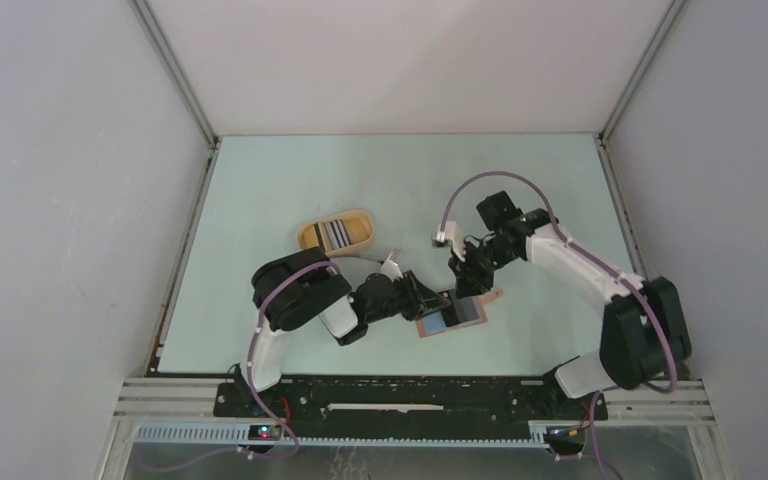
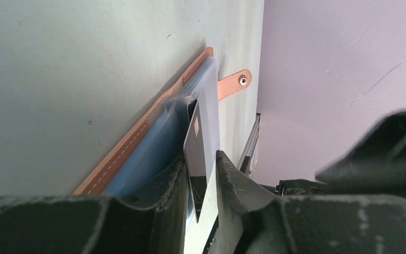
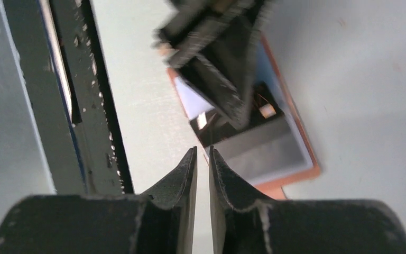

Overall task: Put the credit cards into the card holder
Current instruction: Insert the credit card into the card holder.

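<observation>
1. Now, the left gripper (image 2: 201,156): its fingers stand parted on either side of a dark credit card (image 2: 194,151), flanking it rather than pinching it. The card's far end appears tucked into the open card holder (image 2: 148,142).
2. Over to the right gripper (image 3: 202,153), which hovers close by the holder's edge with its jaws a narrow slit apart and nothing between them.
3. The holder lies flat and open on the pale green table (image 1: 290,180), between the two arms, with its snap tab (image 2: 236,82) sticking out from one side. More cards (image 1: 338,232) wait in the yellow tray (image 1: 306,236) beyond.
4. The risk, by the look of it: the card seems only partly seated, so drawing the left fingers back at an angle could drag it out.
5. A second worry: nothing pins the light holder, so a sideways nudge from either gripper could slide it and spill the card.
</observation>
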Tool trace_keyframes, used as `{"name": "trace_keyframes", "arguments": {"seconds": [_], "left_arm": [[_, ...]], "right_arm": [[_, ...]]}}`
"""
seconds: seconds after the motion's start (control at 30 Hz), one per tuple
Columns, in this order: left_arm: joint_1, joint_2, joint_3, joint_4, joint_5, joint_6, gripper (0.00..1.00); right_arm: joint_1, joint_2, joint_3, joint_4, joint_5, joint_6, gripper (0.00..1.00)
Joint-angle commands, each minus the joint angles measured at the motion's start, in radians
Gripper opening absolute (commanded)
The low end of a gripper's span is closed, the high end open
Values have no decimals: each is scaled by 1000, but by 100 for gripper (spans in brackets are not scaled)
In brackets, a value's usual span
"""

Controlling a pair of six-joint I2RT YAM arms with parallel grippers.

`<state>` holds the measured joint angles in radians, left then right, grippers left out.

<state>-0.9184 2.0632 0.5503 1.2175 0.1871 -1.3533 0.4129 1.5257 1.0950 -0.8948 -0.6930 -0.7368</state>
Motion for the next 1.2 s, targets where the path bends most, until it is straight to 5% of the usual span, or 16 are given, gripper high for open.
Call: {"name": "trace_keyframes", "arguments": {"seconds": [0.0, 0.13, 0.4, 1.17], "left_arm": [[6, 23, 14, -24, 24, 36, 31], [9, 27, 17, -20, 30, 39, 32], [13, 32, 19, -17, 36, 48, 34], [16, 37, 23, -17, 40, 54, 37]], "right_arm": [[127, -201, -153, 140, -77, -258, 22], [265, -299, -299, 302, 38, -436, 24], [462, -230, -367, 529, 330, -420, 18], [511, -95, -393, 580, 540, -455, 14]]}}
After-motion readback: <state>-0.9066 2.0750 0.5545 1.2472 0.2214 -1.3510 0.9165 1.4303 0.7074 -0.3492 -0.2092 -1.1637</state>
